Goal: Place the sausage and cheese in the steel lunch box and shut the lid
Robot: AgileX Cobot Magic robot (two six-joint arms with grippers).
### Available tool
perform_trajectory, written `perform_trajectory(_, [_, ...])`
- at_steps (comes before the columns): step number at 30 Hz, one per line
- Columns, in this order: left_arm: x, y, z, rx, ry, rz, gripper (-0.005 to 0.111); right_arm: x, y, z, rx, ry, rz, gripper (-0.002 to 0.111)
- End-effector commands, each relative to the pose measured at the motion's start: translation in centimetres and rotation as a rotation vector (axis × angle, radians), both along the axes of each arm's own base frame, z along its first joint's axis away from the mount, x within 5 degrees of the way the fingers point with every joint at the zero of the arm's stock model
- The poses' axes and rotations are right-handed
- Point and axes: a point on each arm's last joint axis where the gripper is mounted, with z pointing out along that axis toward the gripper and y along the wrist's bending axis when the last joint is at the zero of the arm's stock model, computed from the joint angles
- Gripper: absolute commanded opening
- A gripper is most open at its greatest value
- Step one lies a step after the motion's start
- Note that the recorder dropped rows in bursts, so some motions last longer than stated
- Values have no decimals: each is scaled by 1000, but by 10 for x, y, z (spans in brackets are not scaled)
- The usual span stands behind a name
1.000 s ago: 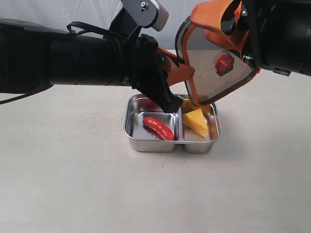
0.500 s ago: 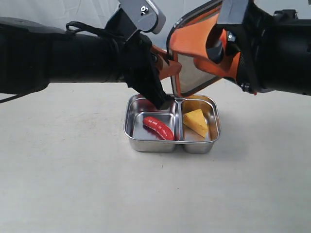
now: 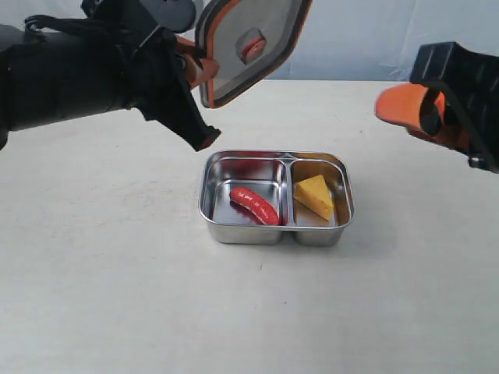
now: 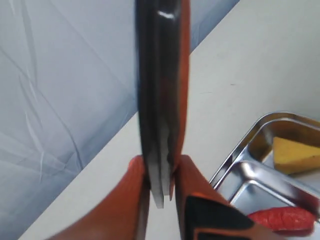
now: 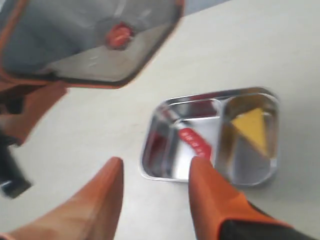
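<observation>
Setting: a matte off-white tabletop [image 3: 117, 296] in front of a creased pale blue-grey backdrop [image 3: 374, 39].

Lunch box: a shiny rectangular stainless-steel lunch box [image 3: 273, 236] with rounded corners stands open near the middle of the tabletop. A divider splits it into two compartments.

Sausage: a small glossy red curved toy sausage [image 3: 253, 205] lies slantwise in the compartment on the left arm's side.

Cheese: a yellow-orange triangular toy cheese wedge [image 3: 314, 196] lies in the other compartment, on the right arm's side. The divider runs between it and the sausage.

Lid: a dark smoky translucent rectangular plastic lid [image 3: 269, 35] with an orange rim is held in the air, tilted. It hangs over the tabletop toward the far edge, beyond the lunch box and clear of it. A small round orange valve [image 3: 251, 46] sits at its centre, and that face is turned toward the exterior camera.

Left claw: the left gripper [image 4: 161, 177] is clamped on one edge of the lid. The wrist view shows the lid edge-on, with its orange fingers [image 4: 134, 200] pressed against both faces.

Right claw: the right gripper [image 5: 159, 162] is raised near the right edge of the tabletop, well apart from the lunch box. Its two orange fingers are spread with nothing between them.
</observation>
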Motion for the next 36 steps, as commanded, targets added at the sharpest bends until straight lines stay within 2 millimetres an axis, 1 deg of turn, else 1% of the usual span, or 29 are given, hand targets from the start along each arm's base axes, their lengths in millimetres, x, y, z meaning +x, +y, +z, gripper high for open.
perform_trajectory(1, [-9,14,-3,30,-16,45,0,10,-17,-1,-83,-42,-190,41])
perform_trajectory(4, [-13,20,-10,54,-14,75,0,15,-17,-1,-102,-75,-206,40])
perform_trajectory(7, [-20,20,-14,144,-59,98,0,24,-15,-8,-130,-58,-230,35])
perform_trajectory(11, [-33,15,-16,239,-93,154,0,47,-16,-25,-149,34,-273,22])
perform_trajectory(14, [-42,14,-16,298,-138,211,0,66,-19,-37,-134,94,-269,21])
perform_trajectory(18, [-49,17,-18,354,-175,286,0,86,-23,-55,-125,170,-191,21])
perform_trajectory(20, [-51,19,-22,372,-169,299,0,94,-27,-60,-120,180,-118,21])
perform_trajectory(22, [-53,21,-28,377,-142,305,0,105,-35,-63,-108,179,-46,19])
perform_trajectory(23, [-53,22,-31,385,-132,306,0,109,-40,-63,-90,189,-13,17])
perform_trajectory(25, [-54,23,-37,401,-111,312,0,118,-50,-62,-31,189,65,10])
perform_trajectory(28, [-55,23,-43,413,-89,321,0,134,-71,-67,124,244,38,-1])
perform_trajectory(31, [-60,19,-45,434,-99,313,0,143,-86,-79,228,316,9,-1])
perform_trajectory(34, [-65,11,-49,454,-113,269,0,145,-87,-90,256,381,43,-1])
perform_trajectory(36, [-65,5,-55,484,-125,245,0,145,-84,-93,239,388,70,-1])
